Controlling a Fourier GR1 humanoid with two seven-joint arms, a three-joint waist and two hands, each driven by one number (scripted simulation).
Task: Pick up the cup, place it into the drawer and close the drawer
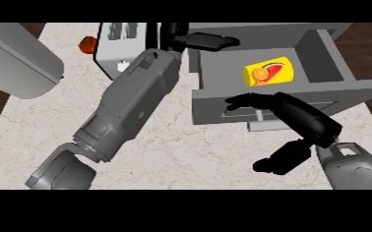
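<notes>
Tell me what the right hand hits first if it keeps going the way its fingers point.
Probably the drawer's front panel: the right hand points left along it, fingertips apparently at its top edge near the handle. Depth is hard to judge from above.

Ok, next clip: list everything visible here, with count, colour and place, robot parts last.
Drawer: one, grey, open, upper right.
Cup: one, yellow with a fruit print, lying inside the drawer.
Toaster: one, silver-grey, top centre-left.
Red item: one, left of the toaster; kind unclear.
Grey rounded object: one, far left, partly cut off.
Counter: one, pale marbled.
Left hand: black, at the drawer's back left corner.
Right hand: black, fingers straight at the drawer's front panel.
</notes>
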